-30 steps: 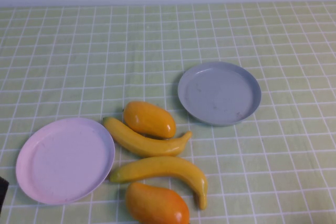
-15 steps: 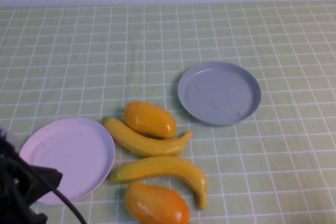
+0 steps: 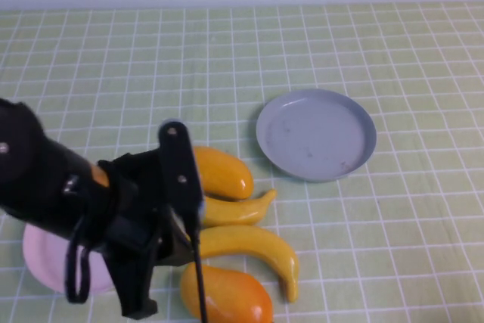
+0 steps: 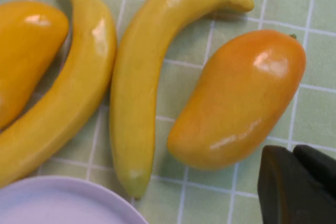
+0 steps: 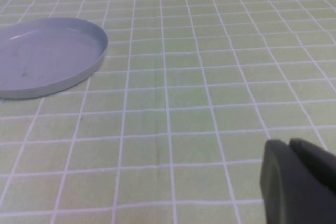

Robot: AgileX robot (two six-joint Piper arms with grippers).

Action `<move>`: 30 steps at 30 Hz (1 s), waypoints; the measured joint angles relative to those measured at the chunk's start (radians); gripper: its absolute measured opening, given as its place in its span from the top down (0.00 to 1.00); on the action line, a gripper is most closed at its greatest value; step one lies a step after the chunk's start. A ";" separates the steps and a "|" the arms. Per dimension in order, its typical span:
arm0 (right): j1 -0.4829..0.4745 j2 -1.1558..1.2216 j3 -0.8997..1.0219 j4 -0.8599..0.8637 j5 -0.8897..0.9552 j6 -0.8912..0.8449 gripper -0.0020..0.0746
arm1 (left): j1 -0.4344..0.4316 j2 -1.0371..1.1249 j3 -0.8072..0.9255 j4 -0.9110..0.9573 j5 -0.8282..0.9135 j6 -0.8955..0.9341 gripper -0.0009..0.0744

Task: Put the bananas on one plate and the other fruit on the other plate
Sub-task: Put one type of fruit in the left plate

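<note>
Two yellow bananas (image 3: 253, 243) lie side by side on the cloth, with one orange-yellow mango (image 3: 223, 172) behind them and another mango (image 3: 231, 299) in front. The pale pink plate (image 3: 41, 259) is at the left, mostly hidden under my left arm (image 3: 113, 202). The grey-blue plate (image 3: 316, 134) is empty at the right. My left gripper (image 4: 296, 182) is shut and empty above the cloth beside the front mango (image 4: 241, 98), not touching it. My right gripper (image 5: 302, 182) is shut and empty over bare cloth, apart from the grey-blue plate (image 5: 44, 56).
A green checked cloth (image 3: 378, 247) covers the table. A pale wall runs along the far edge. In the left wrist view the bananas (image 4: 139, 93) lie between the two mangoes, with the pink plate's rim (image 4: 63, 198) close to one banana tip.
My left arm has swung in from the lower left across the pink plate to the fruit. The fruit and plates have not moved.
</note>
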 joint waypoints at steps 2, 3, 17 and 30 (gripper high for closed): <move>0.000 0.000 0.000 0.000 0.000 0.000 0.99 | -0.062 0.048 -0.048 0.051 0.012 0.000 0.99; 0.000 0.000 0.000 0.000 0.000 0.000 0.99 | -0.086 0.070 -0.064 0.069 0.020 -0.001 0.98; 0.000 0.000 0.000 0.000 0.000 0.000 0.99 | -0.215 0.271 -0.108 0.152 -0.019 0.249 0.10; 0.000 0.000 0.000 0.000 0.000 0.000 0.99 | -0.225 0.415 -0.112 0.167 -0.104 0.312 0.10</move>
